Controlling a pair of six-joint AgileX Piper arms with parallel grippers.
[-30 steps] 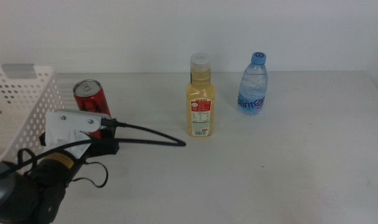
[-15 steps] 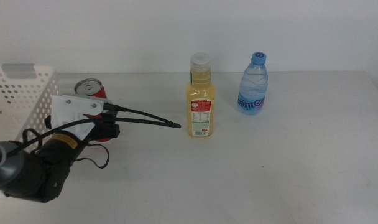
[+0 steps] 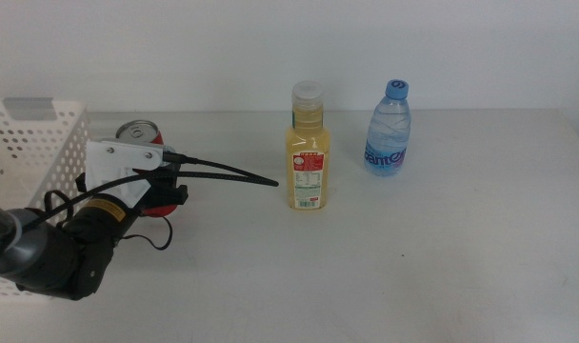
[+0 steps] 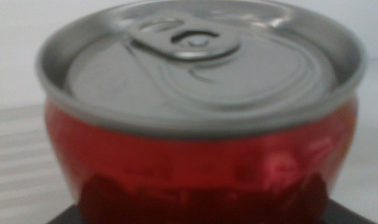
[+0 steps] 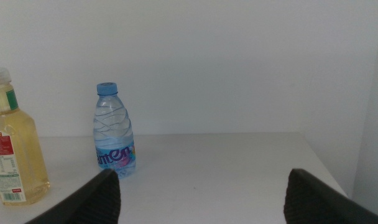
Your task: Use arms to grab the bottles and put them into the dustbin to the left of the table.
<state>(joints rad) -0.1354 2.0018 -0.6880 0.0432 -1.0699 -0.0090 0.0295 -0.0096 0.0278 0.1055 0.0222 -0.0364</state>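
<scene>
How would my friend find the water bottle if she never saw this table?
Start at the white table and look toward the back, by the wall. Two bottles stand there; the water bottle is the one farther from the white basket. It is clear with a blue cap, unlike the yellow juice bottle.

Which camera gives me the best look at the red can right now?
The left wrist view: the can fills the picture, lid and pull tab plain. The middle view shows only its top and a bit of its bottom behind the left end effector, beside the basket. The right wrist view does not show it.
</scene>
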